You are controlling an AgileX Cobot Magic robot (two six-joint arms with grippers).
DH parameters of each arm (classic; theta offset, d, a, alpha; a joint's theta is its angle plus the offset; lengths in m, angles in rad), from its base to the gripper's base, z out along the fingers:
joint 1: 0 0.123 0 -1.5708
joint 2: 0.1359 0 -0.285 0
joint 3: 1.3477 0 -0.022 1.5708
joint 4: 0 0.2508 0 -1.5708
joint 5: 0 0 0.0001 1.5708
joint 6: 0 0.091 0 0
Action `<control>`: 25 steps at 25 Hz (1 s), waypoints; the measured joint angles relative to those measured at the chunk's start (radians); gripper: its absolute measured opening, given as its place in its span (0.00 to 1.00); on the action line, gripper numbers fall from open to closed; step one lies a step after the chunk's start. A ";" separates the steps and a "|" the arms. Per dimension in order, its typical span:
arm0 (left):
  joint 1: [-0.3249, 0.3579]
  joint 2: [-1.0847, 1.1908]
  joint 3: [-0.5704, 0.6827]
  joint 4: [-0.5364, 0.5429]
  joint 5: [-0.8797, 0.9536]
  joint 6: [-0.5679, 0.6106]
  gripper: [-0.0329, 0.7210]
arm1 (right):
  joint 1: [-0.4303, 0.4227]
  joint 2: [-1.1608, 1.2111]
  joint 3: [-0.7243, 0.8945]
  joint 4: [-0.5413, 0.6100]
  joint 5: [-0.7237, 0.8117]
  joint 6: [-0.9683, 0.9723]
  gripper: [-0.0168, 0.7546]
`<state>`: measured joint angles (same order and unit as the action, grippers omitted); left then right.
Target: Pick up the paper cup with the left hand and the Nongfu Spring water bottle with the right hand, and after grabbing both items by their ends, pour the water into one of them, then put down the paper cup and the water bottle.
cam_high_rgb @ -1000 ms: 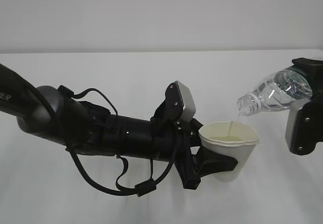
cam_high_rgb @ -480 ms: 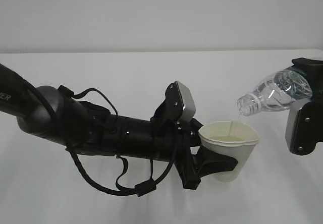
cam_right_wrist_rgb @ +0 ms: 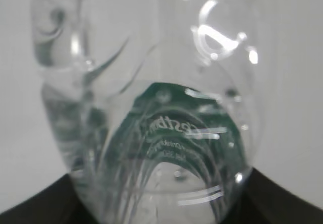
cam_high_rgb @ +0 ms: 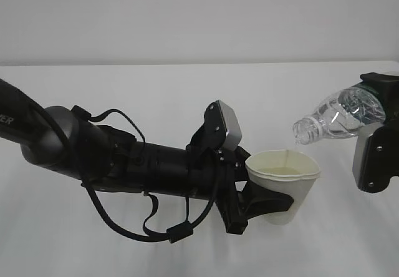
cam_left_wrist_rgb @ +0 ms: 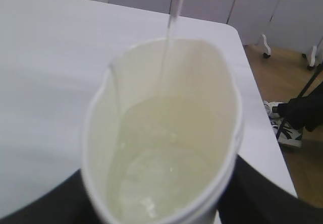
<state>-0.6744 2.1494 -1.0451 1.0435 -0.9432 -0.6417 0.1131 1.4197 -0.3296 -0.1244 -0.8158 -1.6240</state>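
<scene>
Exterior view showed the Nongfu Spring water bottle [cam_high_rgb: 340, 118] lying nearly level above the table [cam_high_rgb: 156, 90], its long axis running from about 2 o'clock down to 8 o'clock, open mouth pointing left and slightly down over the paper cup [cam_high_rgb: 283, 186]. The right hand's pincer [cam_high_rgb: 374, 133] was clamped on the bottle's base end at the frame's right edge. The cup stood upright, mouth up, its rim squeezed out of round, held off the table by the left hand's pincer [cam_high_rgb: 265, 205] clamped around its lower wall. A thin stream of water [cam_left_wrist_rgb: 169, 42] fell into the partly filled cup.
</scene>
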 joint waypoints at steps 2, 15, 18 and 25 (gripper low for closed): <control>0.000 0.000 0.000 0.000 0.000 0.000 0.57 | 0.000 0.000 0.000 0.000 0.005 0.014 0.57; 0.000 0.000 0.000 0.000 0.000 0.010 0.57 | 0.000 0.000 0.000 0.000 0.007 0.123 0.57; 0.000 0.000 0.000 0.000 0.000 0.011 0.57 | 0.000 0.000 0.000 0.000 0.008 0.156 0.57; 0.000 0.000 0.000 -0.004 0.000 0.011 0.57 | 0.000 0.004 0.000 0.000 0.009 0.212 0.57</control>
<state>-0.6744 2.1494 -1.0451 1.0393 -0.9432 -0.6305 0.1131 1.4233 -0.3296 -0.1244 -0.8065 -1.4122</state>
